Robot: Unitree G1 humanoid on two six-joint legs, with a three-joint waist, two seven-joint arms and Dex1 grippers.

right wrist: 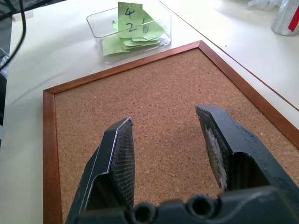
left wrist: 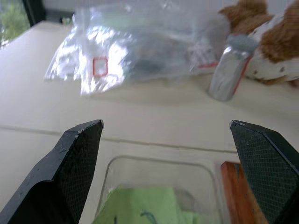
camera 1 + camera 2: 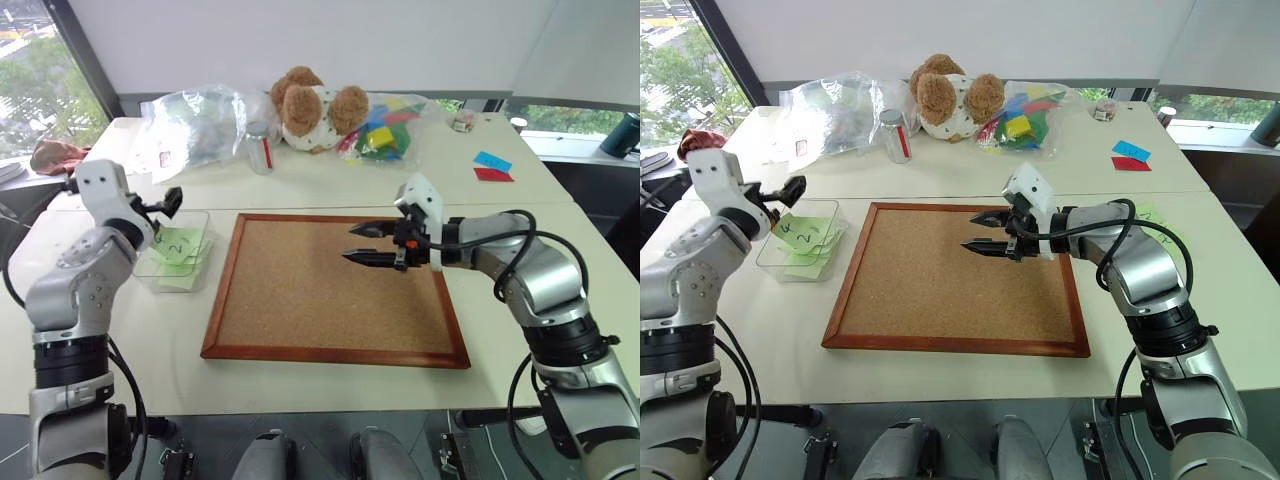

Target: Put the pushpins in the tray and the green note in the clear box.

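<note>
The left gripper (image 3: 168, 203) hangs with its two black fingers spread wide and nothing between them, well above the clear box (image 3: 147, 278). The green note (image 3: 176, 245) marked "4" and "2" lies directly below and slightly toward the robot from those fingertips, inside the box, propped at a tilt on a small heap of other green notes, with its upper edge leaning near the box wall. So the note is already where the task wants it, and as I judge it, the left arm has only to draw away.

The right gripper (image 3: 375, 245) hovers over the corkboard (image 3: 330, 345), pointing toward the robot's left, its fingers about half parted and holding nothing (the right wrist view shows bare cork between them). From it the clear box sits well off to the left, beyond the board's wooden frame, so the left arm is far nearer the note.

I cannot make out any pushpins on the cork, nor the tray, so how that half of the task stands cannot be told from here.
</note>
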